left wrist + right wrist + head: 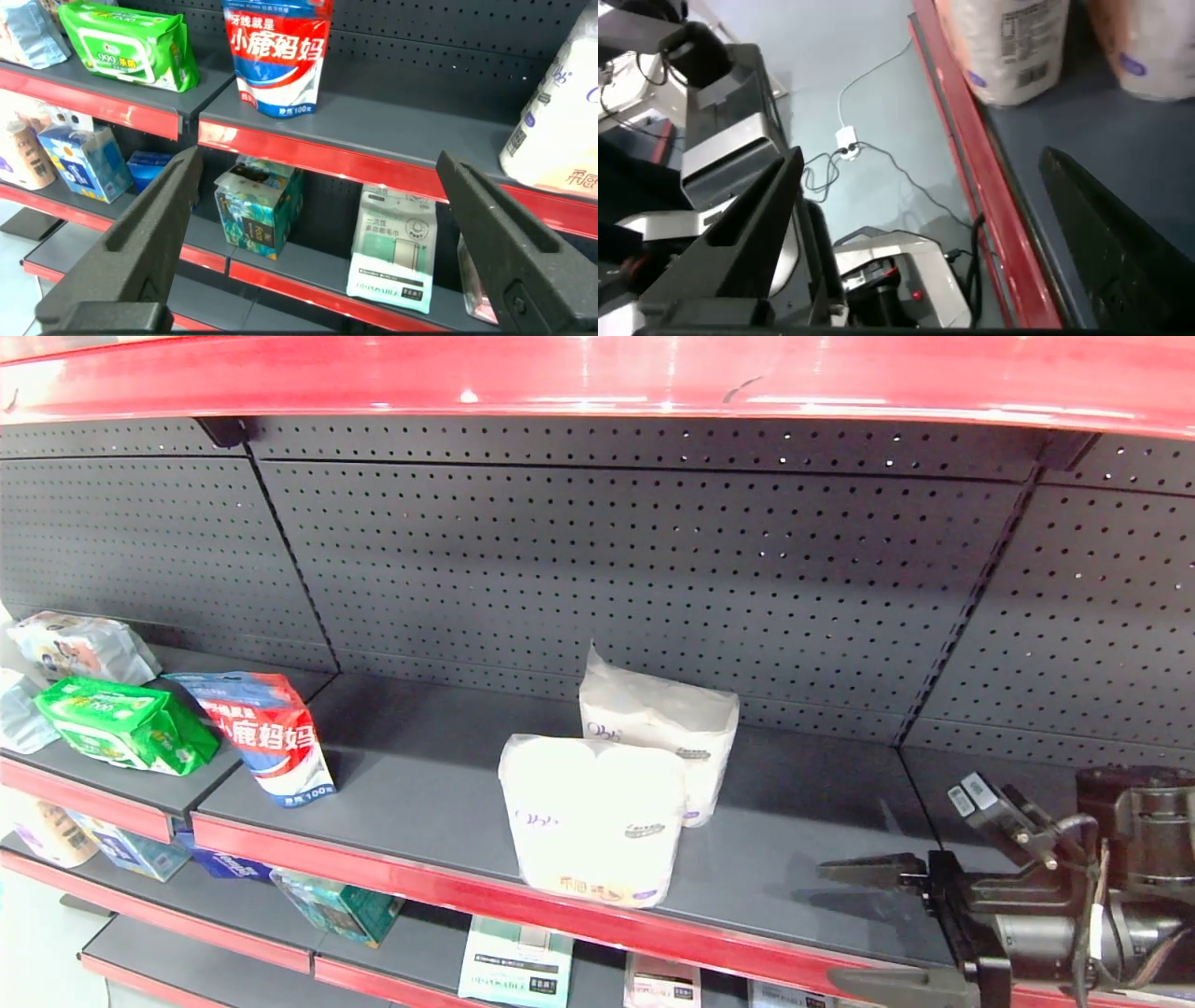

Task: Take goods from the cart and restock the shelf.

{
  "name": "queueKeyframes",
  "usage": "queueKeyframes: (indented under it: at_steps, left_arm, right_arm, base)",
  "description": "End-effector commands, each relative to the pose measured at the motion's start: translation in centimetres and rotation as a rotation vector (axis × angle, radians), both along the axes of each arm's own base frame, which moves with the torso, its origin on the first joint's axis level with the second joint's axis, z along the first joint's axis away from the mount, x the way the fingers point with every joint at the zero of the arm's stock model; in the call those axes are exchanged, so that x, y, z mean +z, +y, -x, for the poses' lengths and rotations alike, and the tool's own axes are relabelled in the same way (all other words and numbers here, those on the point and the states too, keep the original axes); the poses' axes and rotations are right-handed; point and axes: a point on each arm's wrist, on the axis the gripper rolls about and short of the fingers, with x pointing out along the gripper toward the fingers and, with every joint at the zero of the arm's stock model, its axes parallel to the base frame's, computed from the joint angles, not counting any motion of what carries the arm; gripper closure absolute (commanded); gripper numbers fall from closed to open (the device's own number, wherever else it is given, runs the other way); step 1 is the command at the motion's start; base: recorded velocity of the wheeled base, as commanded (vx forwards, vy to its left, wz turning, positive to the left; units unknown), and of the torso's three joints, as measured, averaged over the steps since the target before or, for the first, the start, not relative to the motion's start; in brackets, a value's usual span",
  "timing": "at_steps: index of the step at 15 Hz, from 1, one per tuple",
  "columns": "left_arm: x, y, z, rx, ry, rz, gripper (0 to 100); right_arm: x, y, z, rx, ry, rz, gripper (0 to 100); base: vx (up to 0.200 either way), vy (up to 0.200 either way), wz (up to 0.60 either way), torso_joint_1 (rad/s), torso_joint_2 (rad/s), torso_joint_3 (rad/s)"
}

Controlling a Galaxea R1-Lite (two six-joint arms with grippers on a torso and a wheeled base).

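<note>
Grey pegboard backs the dark shelf point(420, 784), where a white front pack point(593, 817), probably paper rolls, stands just before a matching rear pack point(663, 728). Right tool point(826, 924) hangs released, empty, at the shelf's red lip. Left tool point(318, 159) gapes empty before a teal box point(257, 205) on the lower shelf point(308, 287).

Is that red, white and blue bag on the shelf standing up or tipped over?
Upright. The red, white and blue bag stands on its bottom edge on the grey shelf, its sealed top uppermost.
</note>
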Motion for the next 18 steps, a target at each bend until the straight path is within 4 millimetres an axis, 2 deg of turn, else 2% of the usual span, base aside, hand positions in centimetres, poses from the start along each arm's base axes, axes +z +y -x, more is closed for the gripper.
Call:
queueKeyframes:
  at_steps: [1,5,8,10,12,13,18]
  left_arm:
    - [0.0,0.0,0.0,0.001,-0.001,0.000,0]
    - [0.0,0.0,0.0,0.001,-0.001,0.000,0]
    - [0.0,0.0,0.0,0.001,-0.001,0.000,0]
    - [0.0,0.0,0.0,0.001,-0.001,0.000,0]
    - [0.0,0.0,0.0,0.001,0.001,0.000,0]
    - [0.0,0.0,0.0,0.001,-0.001,0.000,0]
    - [0.0,0.0,0.0,0.001,-0.001,0.000,0]
  right_arm:
    - [0.0,-0.8,-0.5,-0.047,0.002,0.001,0]
    - [-0.6,-0.1,-1.1,-0.084,0.089,0.022,0]
    - [-0.5,2.7,-1.0,-0.210,0.271,0.064,0]
    - [-0.1,4.2,-1.1,-0.273,0.326,0.056,0]
    - [0.1,5.3,-1.9,-0.327,0.373,0.038,0]
    - [0.0,5.7,-3.2,-0.357,0.393,0.025,0]
    - [-0.7,5.5,-6.6,-0.429,0.408,0.014,0]
  base:
    - [0.000,0.000,0.00,0.000,0.00,0.000]
    - [0.000,0.000,0.00,0.000,0.00,0.000]
    - [0.000,0.000,0.00,0.000,0.00,0.000]
    - [0.000,0.000,0.00,0.000,0.00,0.000]
    - [0.000,0.000,0.00,0.000,0.00,0.000]
    - [0.000,0.000,0.00,0.000,0.00,0.000]
    - [0.000,0.000,0.00,0.000,0.00,0.000]
